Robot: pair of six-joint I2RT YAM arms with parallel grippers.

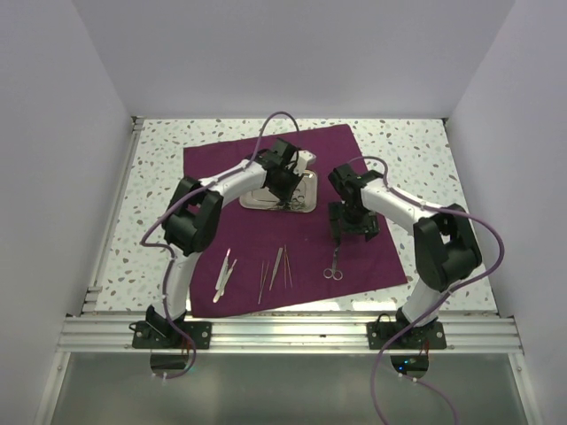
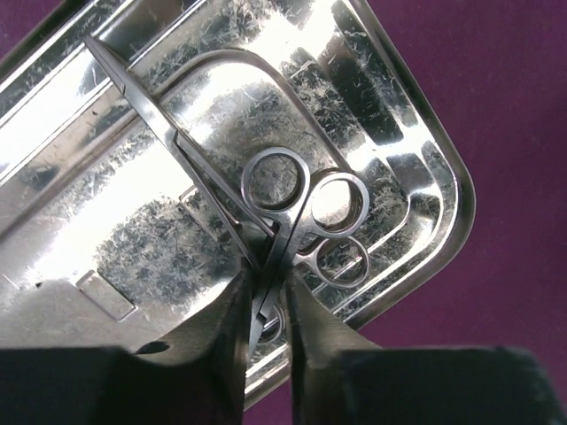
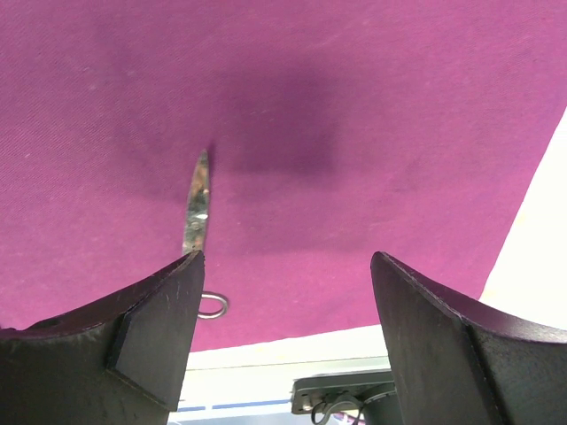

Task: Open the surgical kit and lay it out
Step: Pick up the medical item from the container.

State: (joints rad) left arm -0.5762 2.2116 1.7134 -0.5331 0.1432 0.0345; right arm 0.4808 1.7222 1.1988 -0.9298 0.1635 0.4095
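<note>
Purple cloth (image 1: 213, 168) is unfolded and lies flat on the speckled table (image 1: 155, 181), covering most of its middle. The steel tray (image 2: 416, 150) sits on the far half of the cloth, left of centre. The left pincer (image 2: 268, 305) is down inside the tray, at its near end. Its two fingers (image 2: 232, 332) are drawn almost together and pinch the crossed shanks of the ring-handled instruments (image 2: 276, 181). These lie in a heap on the tray floor, with the finger rings just beyond the fingertips and one instrument's slim tips pointing away to the tray's far long rim. How many instruments are in the heap cannot be told for certain; at least four rings show. The right pincer (image 3: 288, 319) hangs over bare cloth to the right of the tray, its fingers (image 3: 155, 341) spread wide with nothing between them. One pair of scissors (image 1: 333, 266) lies flat on the cloth on the near side of this pincer. In the right wrist view the blade shows beside one fingertip, outside the gap. On the near left part of the cloth, well apart from both pincers, lie tweezers (image 1: 224, 271) and thin probes (image 1: 275, 268), set out roughly side by side.
</note>
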